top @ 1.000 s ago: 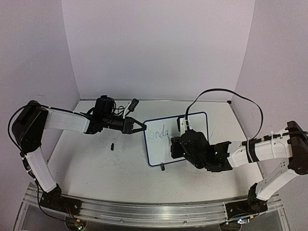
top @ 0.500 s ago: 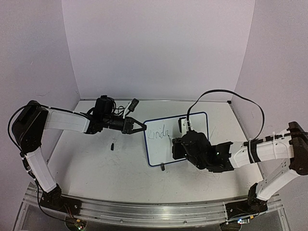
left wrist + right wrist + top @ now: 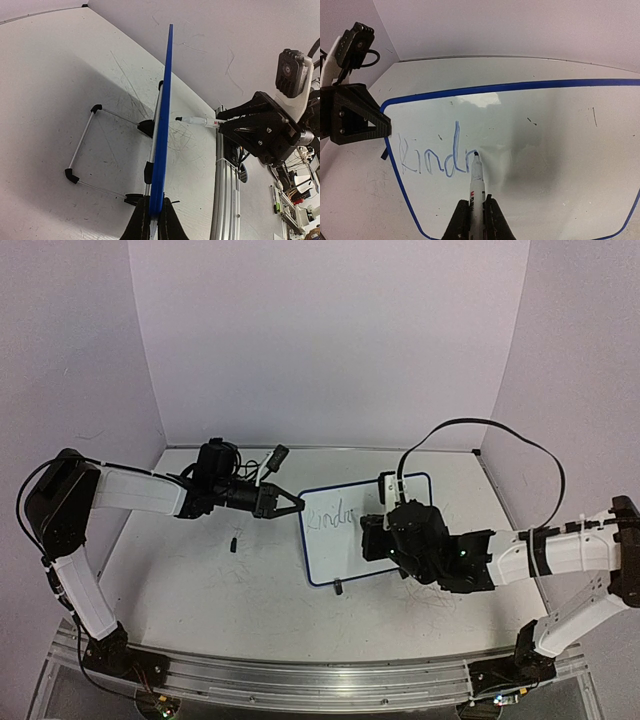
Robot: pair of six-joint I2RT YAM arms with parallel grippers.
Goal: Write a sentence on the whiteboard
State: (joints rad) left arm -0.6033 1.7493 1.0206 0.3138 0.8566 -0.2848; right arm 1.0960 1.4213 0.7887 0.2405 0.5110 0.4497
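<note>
Two claws, both clamped. Left claw (image 3: pixel 153 220) pinches the whiteboard (image 3: pixel 162 125) by its left edge; board stands on the worktop (image 3: pixel 45 60) between the arms. Right claw (image 3: pixel 475 212) grips a marker (image 3: pixel 477 182), tip touching the board at the end of the sentence (image 3: pixel 432 159), which reads "Kindn".

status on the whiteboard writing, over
Left gripper shut on whiteboard edge. Right gripper shut on marker, tip at last letter. Sentence reads "Kindn", unfinished. Nothing in the way.
</note>
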